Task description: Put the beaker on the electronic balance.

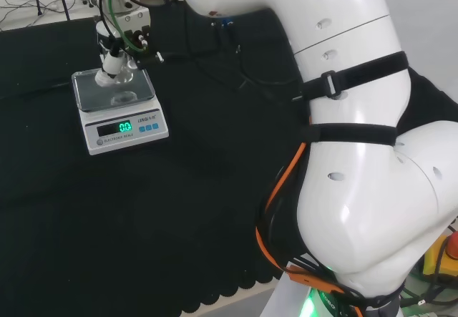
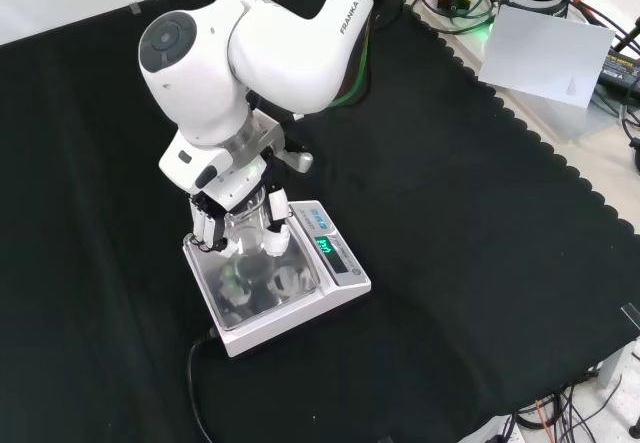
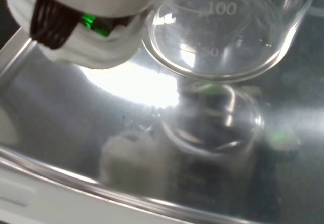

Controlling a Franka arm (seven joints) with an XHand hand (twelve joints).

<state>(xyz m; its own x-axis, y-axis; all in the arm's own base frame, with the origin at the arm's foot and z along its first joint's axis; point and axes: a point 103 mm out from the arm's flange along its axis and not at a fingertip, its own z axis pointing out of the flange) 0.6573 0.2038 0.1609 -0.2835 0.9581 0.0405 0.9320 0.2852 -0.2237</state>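
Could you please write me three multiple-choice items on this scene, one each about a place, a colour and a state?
1. Where is the glass beaker?
A. over the balance pan
B. on the cloth beside the balance
C. at the bench's far edge

2. What colour are the digits on the electronic balance?
A. red
B. green
C. blue

3. How is the robot hand?
A. open, away from the beaker
B. curled on nothing
C. shut round the beaker

Answers: 1 A, the front view shows it above the steel pan; 2 B, the display glows green; 3 C, its fingers flank the glass.

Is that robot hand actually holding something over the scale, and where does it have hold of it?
Yes: the hand holds a clear glass beaker by its side wall, fingers curled round it, over the balance pan.
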